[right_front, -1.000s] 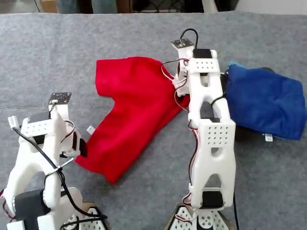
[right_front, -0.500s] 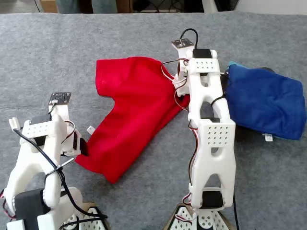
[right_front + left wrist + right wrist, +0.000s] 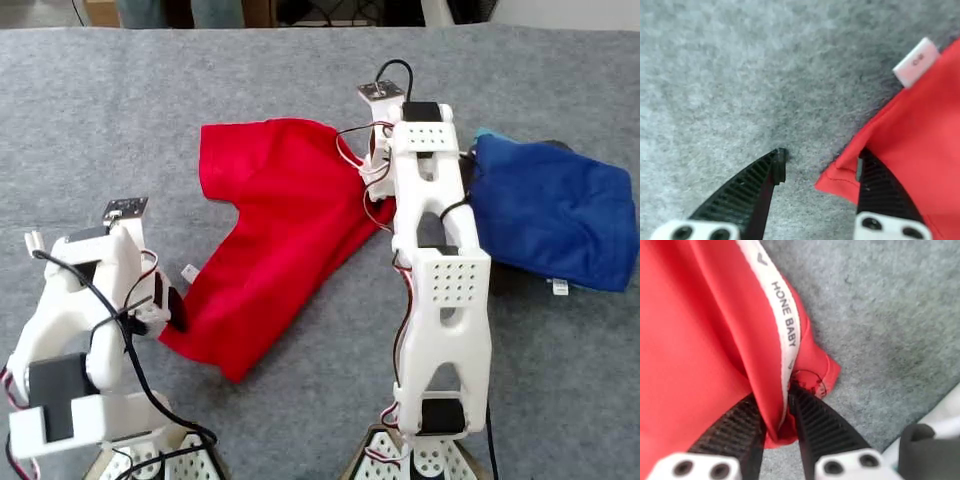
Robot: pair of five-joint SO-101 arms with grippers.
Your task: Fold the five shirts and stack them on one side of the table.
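A crumpled red cotton shirt [image 3: 280, 220] is pinched at its collar by the right gripper [image 3: 776, 414] mid-bench. The left gripper [image 3: 821, 167] is spread wide at its hem corner. A folded blue shirt [image 3: 555, 210] is laid near the right edge.

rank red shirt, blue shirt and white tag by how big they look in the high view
1. red shirt: largest, spread across the middle of the table.
2. blue shirt: clearly smaller, folded flat.
3. tag: by far the smallest, a small white tab at the red shirt's edge.
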